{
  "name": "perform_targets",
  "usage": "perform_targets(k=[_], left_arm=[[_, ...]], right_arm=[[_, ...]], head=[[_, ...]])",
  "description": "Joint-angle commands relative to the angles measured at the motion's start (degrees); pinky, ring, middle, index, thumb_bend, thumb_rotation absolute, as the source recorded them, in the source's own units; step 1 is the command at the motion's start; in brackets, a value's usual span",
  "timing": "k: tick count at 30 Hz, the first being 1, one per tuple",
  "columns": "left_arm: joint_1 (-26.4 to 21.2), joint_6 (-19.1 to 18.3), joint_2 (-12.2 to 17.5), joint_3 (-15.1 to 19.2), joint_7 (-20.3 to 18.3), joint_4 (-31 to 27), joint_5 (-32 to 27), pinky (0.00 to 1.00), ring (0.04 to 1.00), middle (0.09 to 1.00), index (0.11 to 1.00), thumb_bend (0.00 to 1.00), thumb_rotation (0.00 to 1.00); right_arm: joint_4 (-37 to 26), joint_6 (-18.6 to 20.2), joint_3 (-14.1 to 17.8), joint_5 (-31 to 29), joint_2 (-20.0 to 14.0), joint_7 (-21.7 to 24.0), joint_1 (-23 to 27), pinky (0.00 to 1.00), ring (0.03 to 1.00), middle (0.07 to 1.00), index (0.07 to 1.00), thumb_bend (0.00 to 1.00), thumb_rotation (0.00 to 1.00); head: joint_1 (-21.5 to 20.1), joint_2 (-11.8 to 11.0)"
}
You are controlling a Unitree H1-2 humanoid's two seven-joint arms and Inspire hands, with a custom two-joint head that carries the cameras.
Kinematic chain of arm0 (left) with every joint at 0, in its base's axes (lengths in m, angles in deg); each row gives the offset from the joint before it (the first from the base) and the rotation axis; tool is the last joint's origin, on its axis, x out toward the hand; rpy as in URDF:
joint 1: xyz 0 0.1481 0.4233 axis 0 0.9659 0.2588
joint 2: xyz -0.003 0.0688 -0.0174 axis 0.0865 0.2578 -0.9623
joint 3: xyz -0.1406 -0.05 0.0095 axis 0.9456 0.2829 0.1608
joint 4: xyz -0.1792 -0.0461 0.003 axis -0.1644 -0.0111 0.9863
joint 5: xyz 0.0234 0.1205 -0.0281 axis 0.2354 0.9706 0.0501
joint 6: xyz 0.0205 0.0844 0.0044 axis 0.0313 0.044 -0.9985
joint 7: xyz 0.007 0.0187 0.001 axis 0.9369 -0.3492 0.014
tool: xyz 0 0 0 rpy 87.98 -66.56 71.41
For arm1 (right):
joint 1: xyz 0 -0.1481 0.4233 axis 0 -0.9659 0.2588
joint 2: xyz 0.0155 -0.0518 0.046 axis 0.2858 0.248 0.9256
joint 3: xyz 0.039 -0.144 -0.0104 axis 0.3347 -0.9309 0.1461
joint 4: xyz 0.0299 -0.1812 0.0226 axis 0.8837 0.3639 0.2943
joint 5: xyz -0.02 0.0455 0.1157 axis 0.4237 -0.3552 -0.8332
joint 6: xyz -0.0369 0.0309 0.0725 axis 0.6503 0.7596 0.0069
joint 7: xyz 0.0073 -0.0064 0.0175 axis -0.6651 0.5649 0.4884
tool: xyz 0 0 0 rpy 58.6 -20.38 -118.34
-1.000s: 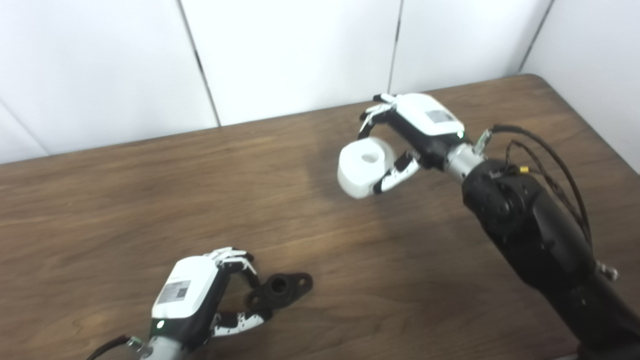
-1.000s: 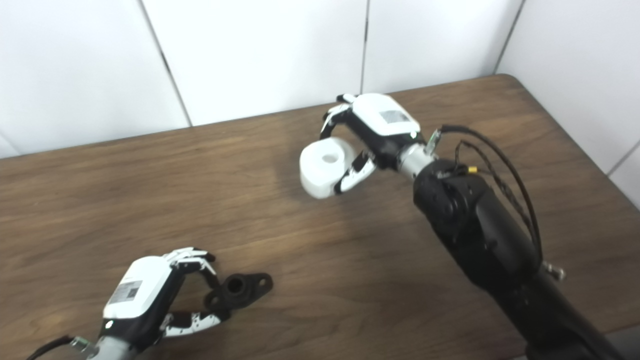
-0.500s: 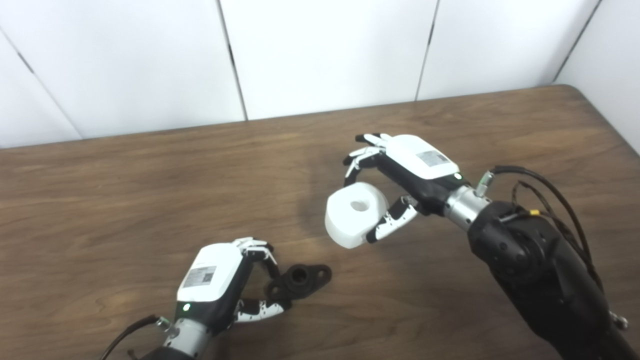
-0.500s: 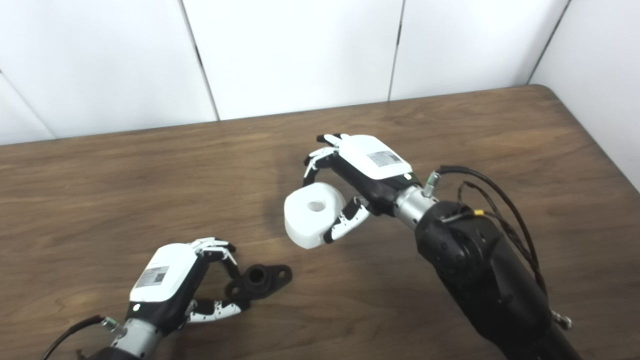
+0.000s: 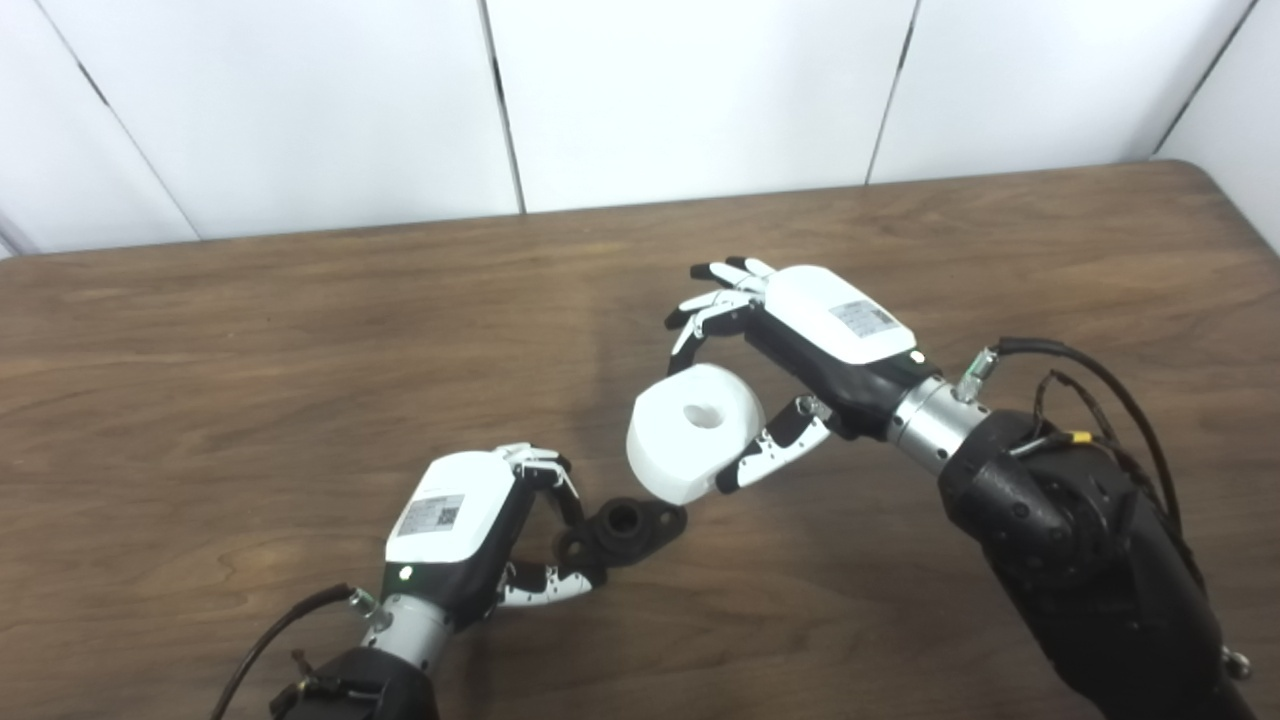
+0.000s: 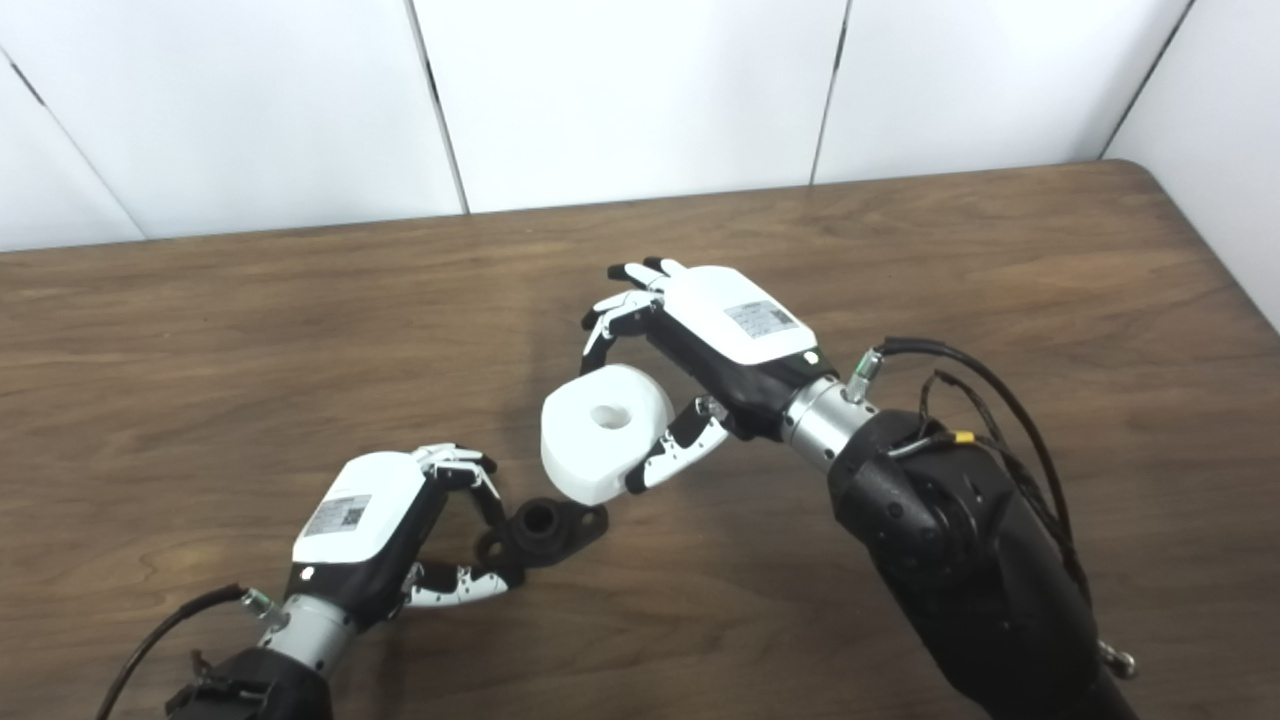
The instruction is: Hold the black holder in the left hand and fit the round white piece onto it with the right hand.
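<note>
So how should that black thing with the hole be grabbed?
Probably by one end tab, from the near-left side, as the left hand does now. The black holder is held above the table; pinching an ear leaves its raised centre hole open for the round white piece.

Wood-grain table (image 5: 250,340); matt white piece (image 5: 680,440)

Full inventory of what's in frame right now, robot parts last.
white piece: 1, white, round with a centre hole, held above the table, just right of the holder
holder: 1, black, near front centre, gripped at its left end
table: 1, brown wood, fills the view
wall panels: white, behind the table
left hand: 1, white and black, shut on the holder
right hand: 1, white and black, shut on the white piece
</note>
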Motion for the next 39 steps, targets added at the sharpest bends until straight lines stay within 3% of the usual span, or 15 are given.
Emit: perform_targets(k=[1, 19, 39], left_arm=[[0.9, -2.5, 0.3, -1.2, -4.7, 2.9, 0.5, 0.8, 0.842, 0.778, 0.488, 0.52, 0.05], [0.8, -1.8, 0.0, -1.2, -4.4, 3.0, 0.7, 0.78, 0.84, 0.775, 0.488, 0.52, 0.05], [0.6, -2.5, -0.2, -1.2, -5.7, 1.4, 1.1, 0.79, 0.836, 0.768, 0.488, 0.52, 0.05]], right_arm=[[-2.7, -1.9, 0.8, -0.5, 0.5, -0.5, 2.1, 0.98, 0.952, 0.8, 0.482, 0.52, 0.14], [-4.3, -1.5, -0.1, -0.3, 4.5, 1.6, 3.2, 0.99, 0.946, 0.794, 0.482, 0.52, 0.14], [-2.4, -2.8, -2.5, 0.8, 5.3, 2.6, 0.5, 0.99, 0.951, 0.792, 0.482, 0.52, 0.15]], head=[[0.0, 0.1], [0.4, 0.8], [0.5, 3.4]])
